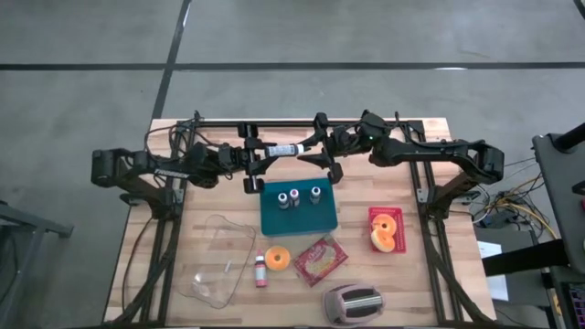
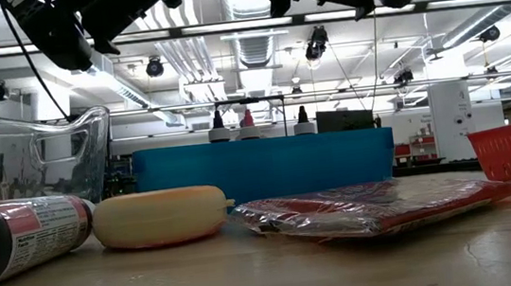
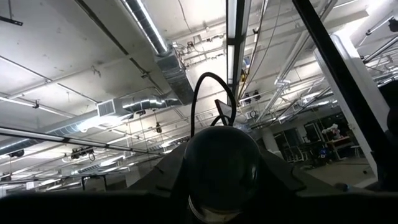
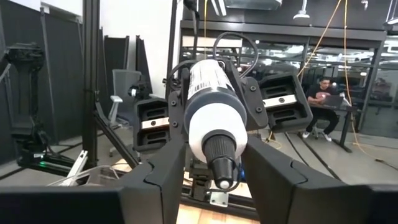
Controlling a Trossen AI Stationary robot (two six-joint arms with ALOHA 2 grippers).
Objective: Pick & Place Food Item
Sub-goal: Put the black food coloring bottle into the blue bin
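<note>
Jaws of left gripper [image 1: 253, 152] clamped on white bottle [image 1: 283, 149], right gripper [image 1: 322, 144] half-closed around cap end; risks mid-air drop over tabletop [image 1: 416, 283] if handover mistimed.

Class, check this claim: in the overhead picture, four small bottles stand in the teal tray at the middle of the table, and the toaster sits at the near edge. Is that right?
Not quite. The high view shows three small bottles standing in the teal tray, not four. The rest holds: the tray is at the middle of the table and the toaster sits at the near edge.
</note>
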